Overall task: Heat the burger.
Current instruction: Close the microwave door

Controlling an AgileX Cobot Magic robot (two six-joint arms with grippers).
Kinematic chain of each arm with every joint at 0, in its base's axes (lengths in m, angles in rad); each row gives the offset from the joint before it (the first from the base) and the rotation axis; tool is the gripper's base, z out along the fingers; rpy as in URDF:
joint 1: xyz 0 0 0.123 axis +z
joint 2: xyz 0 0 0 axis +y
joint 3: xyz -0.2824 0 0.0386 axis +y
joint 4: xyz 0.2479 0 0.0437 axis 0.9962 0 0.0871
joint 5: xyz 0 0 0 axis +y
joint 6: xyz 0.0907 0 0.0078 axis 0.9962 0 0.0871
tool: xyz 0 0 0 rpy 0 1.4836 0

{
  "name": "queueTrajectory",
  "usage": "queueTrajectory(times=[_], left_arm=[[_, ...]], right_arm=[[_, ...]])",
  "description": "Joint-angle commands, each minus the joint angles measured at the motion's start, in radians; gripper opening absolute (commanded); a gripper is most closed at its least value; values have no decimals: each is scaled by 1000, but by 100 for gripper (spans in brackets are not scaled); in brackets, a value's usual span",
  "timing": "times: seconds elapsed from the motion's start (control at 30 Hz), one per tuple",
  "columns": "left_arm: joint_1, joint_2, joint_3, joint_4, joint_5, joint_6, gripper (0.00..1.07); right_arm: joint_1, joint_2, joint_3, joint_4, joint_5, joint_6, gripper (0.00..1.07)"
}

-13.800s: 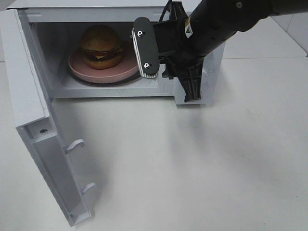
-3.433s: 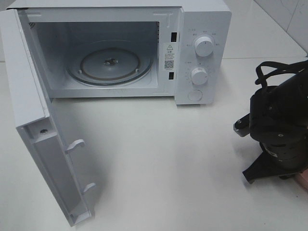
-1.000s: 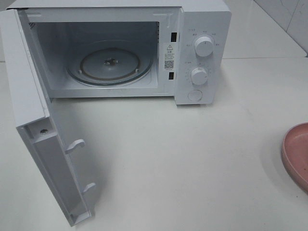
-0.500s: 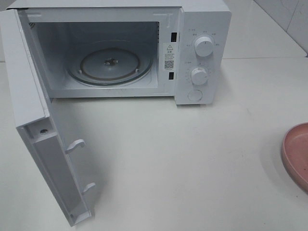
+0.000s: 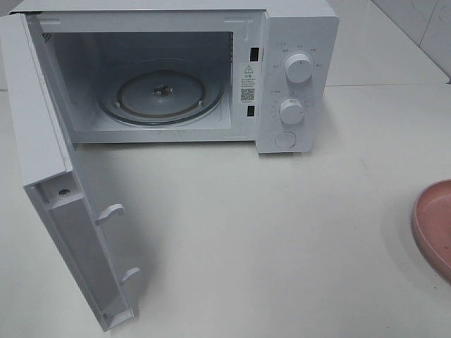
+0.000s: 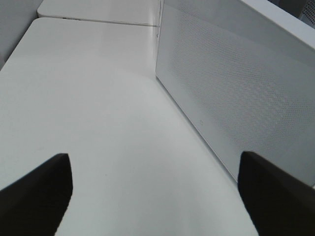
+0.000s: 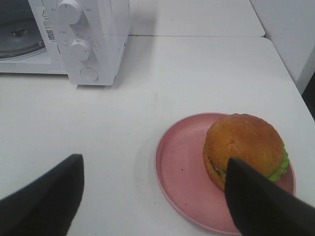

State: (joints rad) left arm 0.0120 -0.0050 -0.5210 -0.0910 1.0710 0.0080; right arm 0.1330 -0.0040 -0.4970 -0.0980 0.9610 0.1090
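Observation:
The burger (image 7: 243, 142), with a golden-brown bun and green lettuce, sits on a round pink plate (image 7: 179, 172) on the white table, to the right of the microwave (image 7: 101, 44). My right gripper (image 7: 153, 161) hangs open near the plate and holds nothing. One of its fingers (image 7: 261, 201) overlaps the burger in that view. In the high view only the plate's edge (image 5: 433, 225) shows at the far right; the burger and both grippers are outside it. My left gripper (image 6: 152, 156) is open and empty beside the microwave door's outer face (image 6: 236, 93).
The white microwave (image 5: 296, 28) stands at the back with its door (image 5: 49, 141) swung wide to the left. Its glass turntable (image 5: 161, 95) is bare. Two knobs (image 5: 299, 68) and a round button are on its right panel. Bare white table lies between the microwave and the plate.
The plate with the burger has gone from the microwave's turntable to the table at the right. The right arm has since left the high view. Nothing has moved in the last second.

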Motion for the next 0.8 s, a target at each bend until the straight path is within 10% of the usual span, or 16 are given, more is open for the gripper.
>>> queueTrajectory(times=[0.03, 0.8], left_arm=[[1, -8, 4, -3, 0, -8, 84], [1, -8, 4, -3, 0, -8, 84]], right_arm=[[-8, -25, 2, 2, 2, -9, 74], [-8, -25, 2, 2, 1, -9, 74]])
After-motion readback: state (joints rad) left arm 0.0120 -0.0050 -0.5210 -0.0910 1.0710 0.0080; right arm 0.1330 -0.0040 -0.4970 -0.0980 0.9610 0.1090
